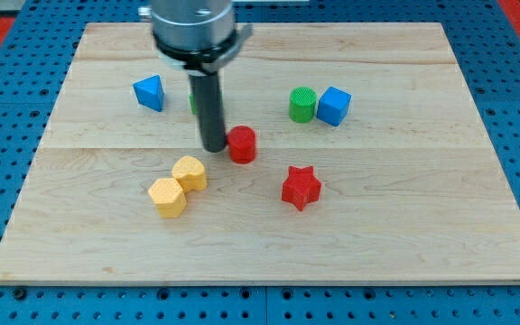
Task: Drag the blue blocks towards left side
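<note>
On the wooden board (269,244), going from the view's left, the first thing is the blue triangular block (150,92), near the top left and well apart from everything but my rod. Below it and further toward the bottom sit two yellow blocks: the yellow hexagonal block (168,197) and, touching it at its upper right, the yellow rounded block (190,172).

My rod comes down next, between the blue triangular block and the middle of the board. I have no jaws to spread or press together, only the plain rod, and my tip (215,147) rests on the board holding nothing. It stands just beside the red cylinder (242,144), on that block's left; whether they touch I cannot tell. Behind the rod a sliver of a green block (192,101) shows, too hidden to make out its shape.

Toward the bottom right of the cylinder lies the red star (301,187), apart from the others. Up near the top right stands the green cylinder (302,105), and the blue cube (334,106) sits just beside it on its right, seemingly touching.
</note>
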Controlling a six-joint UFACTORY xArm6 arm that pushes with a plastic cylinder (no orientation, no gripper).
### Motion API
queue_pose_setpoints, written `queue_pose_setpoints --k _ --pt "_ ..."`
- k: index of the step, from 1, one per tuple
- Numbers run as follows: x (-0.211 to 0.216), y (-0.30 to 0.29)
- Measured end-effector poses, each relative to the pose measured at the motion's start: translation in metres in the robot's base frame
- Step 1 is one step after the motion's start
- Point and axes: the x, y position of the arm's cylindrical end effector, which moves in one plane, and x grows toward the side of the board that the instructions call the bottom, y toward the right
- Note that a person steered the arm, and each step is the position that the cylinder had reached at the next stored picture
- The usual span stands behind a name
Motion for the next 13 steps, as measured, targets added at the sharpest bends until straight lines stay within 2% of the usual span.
queue_pose_setpoints --k 1,2,4,5,6,7,8,10,11,12,13 --pt "-0.035 0.005" --pt "-0.043 0.023" --pt "0.031 0.070" --pt "-0.016 0.056" --pt "-0.022 0.089" --pt "-0.047 0.120" --pt "-0.069 0.177" --pt "-0.098 0.244" --pt "-0.147 0.170" --pt "-0.170 0.094" --pt "-0.170 0.015"
